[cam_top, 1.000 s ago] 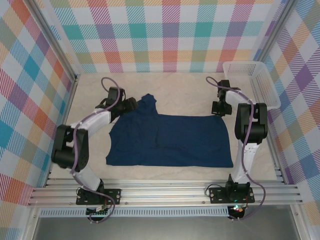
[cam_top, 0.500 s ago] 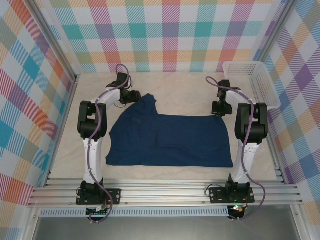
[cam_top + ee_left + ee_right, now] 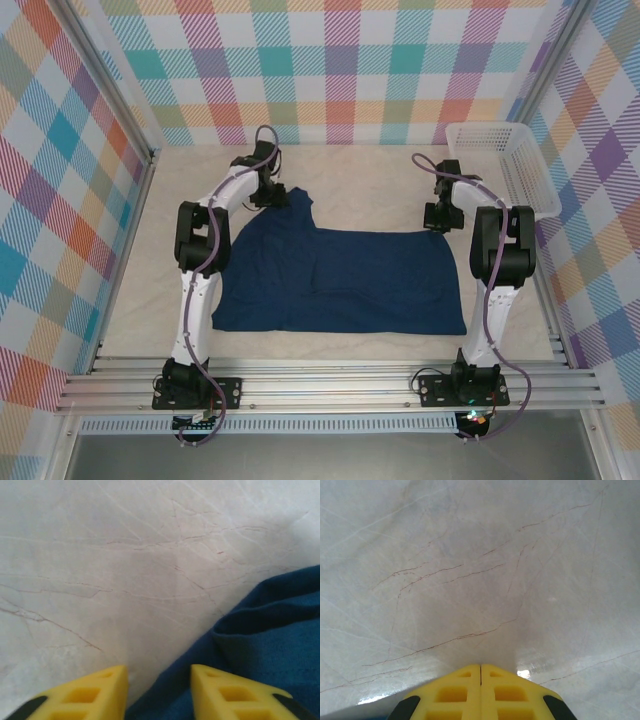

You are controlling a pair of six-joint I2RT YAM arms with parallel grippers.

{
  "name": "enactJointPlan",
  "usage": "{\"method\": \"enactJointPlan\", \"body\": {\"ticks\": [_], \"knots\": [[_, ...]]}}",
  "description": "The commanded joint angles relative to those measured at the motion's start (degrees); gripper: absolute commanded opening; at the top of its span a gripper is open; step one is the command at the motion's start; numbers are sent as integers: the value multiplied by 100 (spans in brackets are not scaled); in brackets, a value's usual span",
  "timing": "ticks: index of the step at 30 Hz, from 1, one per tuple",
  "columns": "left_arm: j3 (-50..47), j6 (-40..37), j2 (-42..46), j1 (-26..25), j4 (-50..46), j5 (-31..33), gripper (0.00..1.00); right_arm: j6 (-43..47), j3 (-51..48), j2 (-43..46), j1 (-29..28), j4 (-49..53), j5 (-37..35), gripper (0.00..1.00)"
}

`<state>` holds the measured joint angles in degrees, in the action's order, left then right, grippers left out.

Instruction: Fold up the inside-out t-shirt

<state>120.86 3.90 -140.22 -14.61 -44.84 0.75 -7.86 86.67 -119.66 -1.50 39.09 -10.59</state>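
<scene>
Shirt (image 3: 340, 280) lies flat mid-desk (image 3: 370, 170) from above, left end effector (image 3: 275, 196) at its 11 o'clock sleeve, right end effector (image 3: 438, 225) at its 1 o'clock corner. Left wrist view: jaws parted, cloth edge between. Right wrist view: clenched; grasping cloth, cannot tell. Closing on one layer risks a skewed fold.

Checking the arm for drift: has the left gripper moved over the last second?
Yes. The left gripper has gone farther toward the back wall and slightly right, ending at the t-shirt's far sleeve.
</scene>
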Motion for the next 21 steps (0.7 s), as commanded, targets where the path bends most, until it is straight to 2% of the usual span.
{"method": "enactJointPlan", "body": {"ticks": [1,5,9,21], "knots": [[222,-54,-286,-59,-628,336,26,135,58,-115,44,-76,-49,0],[327,-59,-282,-3,-603,608,10,168,100,-145,45,-12,-283,0],[394,39,-269,122,-516,573,0,168,113,-154,45,6,-286,0],[641,396,-86,500,18,595,0,195,121,-169,47,64,-330,0]]}}
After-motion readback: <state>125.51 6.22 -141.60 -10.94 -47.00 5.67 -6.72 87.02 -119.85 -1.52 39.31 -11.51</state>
